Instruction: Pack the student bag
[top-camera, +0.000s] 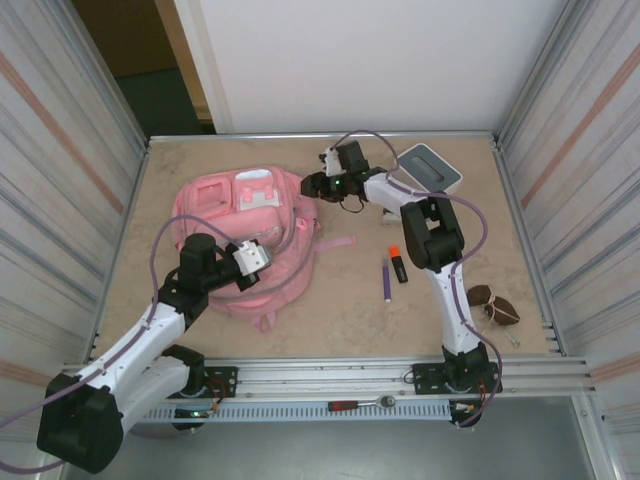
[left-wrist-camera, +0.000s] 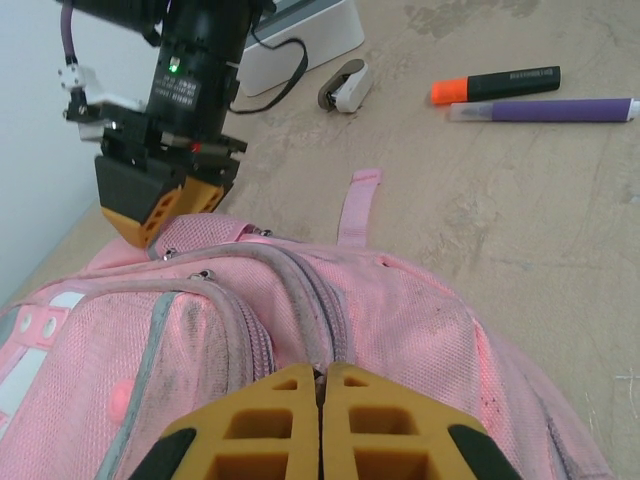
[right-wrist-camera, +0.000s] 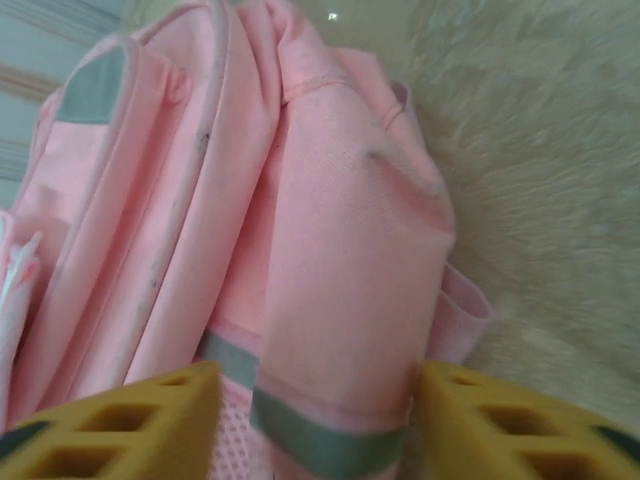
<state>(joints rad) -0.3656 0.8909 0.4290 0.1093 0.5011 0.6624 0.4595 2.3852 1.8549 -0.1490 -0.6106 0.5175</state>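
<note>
The large soft pink fabric backpack (top-camera: 215, 205) lies flat at the left-centre of the beige worktop (top-camera: 340, 320), its zips apparently closed, so packing looks barely begun. The left end effector (left-wrist-camera: 322, 385) is pressed together on the zip seam; I cannot tell whether it pinches a pull. The right end effector (right-wrist-camera: 315, 400) is spread, straddling the bag's top edge. An orange-capped black highlighter (top-camera: 397, 262) and a slim purple pen (top-camera: 386, 281) lie unpacked to the right, well apart from the bag, with a white-and-grey box (top-camera: 432, 167) beyond. Nothing blocks the way.
</note>
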